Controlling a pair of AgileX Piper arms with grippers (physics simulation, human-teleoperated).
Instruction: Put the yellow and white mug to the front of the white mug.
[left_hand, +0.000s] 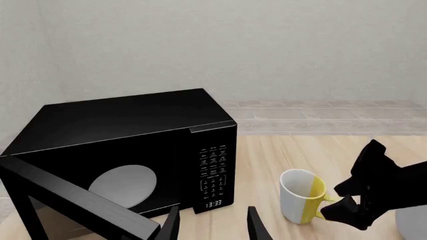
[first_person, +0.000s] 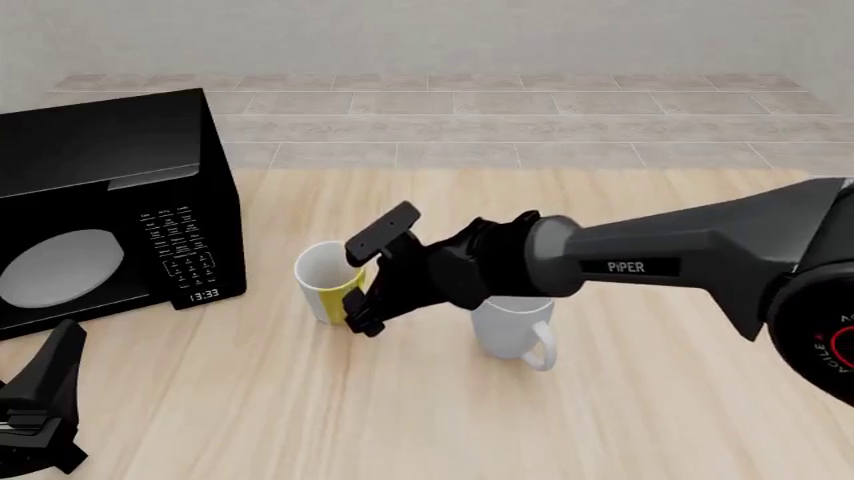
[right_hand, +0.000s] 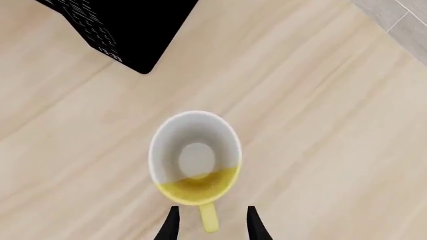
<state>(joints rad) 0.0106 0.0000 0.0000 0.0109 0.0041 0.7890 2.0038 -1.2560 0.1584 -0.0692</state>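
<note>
Between the right gripper's (right_hand: 210, 223) parted fingers (right_hand: 171, 225) sits the yellow and white mug's (right_hand: 195, 157) handle, ungripped.

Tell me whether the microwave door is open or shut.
Open. In the left wrist view the microwave door swings out toward the camera, exposing the white turntable inside.

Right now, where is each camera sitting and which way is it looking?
Left wrist view: behind the left gripper, low over the table, facing the microwave and the yellow and white mug; its own fingertips show, and the right gripper passes through.
Front view: fixed above the arms' side, looking forward and down; the right arm reaches across and the left gripper sits in a corner.
Right wrist view: looking straight down into the mug, its fingertips either side of the handle.
All three share the mug and microwave.
</note>
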